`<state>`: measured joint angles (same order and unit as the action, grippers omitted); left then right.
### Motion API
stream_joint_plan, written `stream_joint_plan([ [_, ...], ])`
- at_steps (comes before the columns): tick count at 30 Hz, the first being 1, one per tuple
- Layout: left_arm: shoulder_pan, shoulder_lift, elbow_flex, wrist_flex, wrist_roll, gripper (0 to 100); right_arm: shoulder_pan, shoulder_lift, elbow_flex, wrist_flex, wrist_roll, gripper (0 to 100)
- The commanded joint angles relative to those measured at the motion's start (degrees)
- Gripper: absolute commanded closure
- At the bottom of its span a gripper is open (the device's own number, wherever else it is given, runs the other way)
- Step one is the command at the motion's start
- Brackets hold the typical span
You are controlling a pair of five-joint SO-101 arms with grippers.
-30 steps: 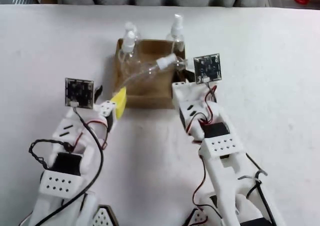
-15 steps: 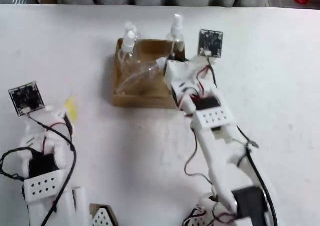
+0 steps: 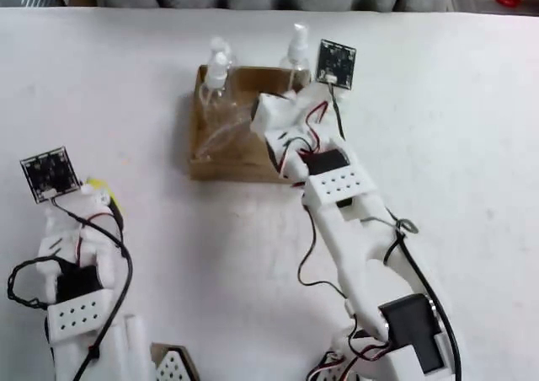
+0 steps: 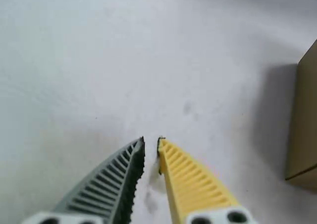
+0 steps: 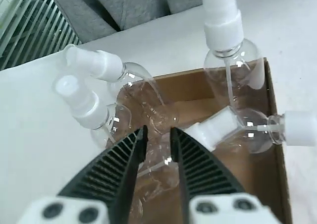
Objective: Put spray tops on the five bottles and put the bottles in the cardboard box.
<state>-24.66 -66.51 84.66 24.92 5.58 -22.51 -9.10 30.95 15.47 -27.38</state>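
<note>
The cardboard box point(image 3: 227, 169) stands at the middle back of the table and holds several clear bottles with white spray tops. One bottle point(image 5: 230, 55) is upright at a far corner. Two more bottles point(image 5: 106, 117) lean at the other side, and another point(image 5: 247, 127) lies across the inside. My right gripper point(image 5: 157, 131) hovers over the box point(image 5: 277, 179) with its black fingers a narrow gap apart and nothing between them. My left gripper point(image 4: 151, 142) sits low over bare table at the front left, shut and empty; the box corner point(image 4: 304, 120) is off to its side.
White table surface point(image 3: 455, 103) spreads on all sides of the box. The right arm point(image 3: 337, 187) stretches from the front edge up to the box. The left arm point(image 3: 76, 288) is folded back near the front left corner.
The left arm has drawn back from the box to the front left. The right arm has swung forward and left over the box, and the bottle that lay across the box now sits beneath it.
</note>
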Motion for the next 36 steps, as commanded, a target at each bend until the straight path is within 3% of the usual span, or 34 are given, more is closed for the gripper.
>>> stream_joint_plan([
  [1,-0.6,-1.4,0.0,-3.5,0.1,94,-0.2,-1.0,-2.1,-1.3,-2.3,88.7],
  [19,-0.5,-1.4,0.1,-3.9,0.1,94,2.2,-0.7,2.0,-0.7,-20.7,89.8],
  [36,-0.5,-1.4,0.1,-3.9,0.1,94,2.2,0.5,2.2,-1.2,-23.1,89.6],
])
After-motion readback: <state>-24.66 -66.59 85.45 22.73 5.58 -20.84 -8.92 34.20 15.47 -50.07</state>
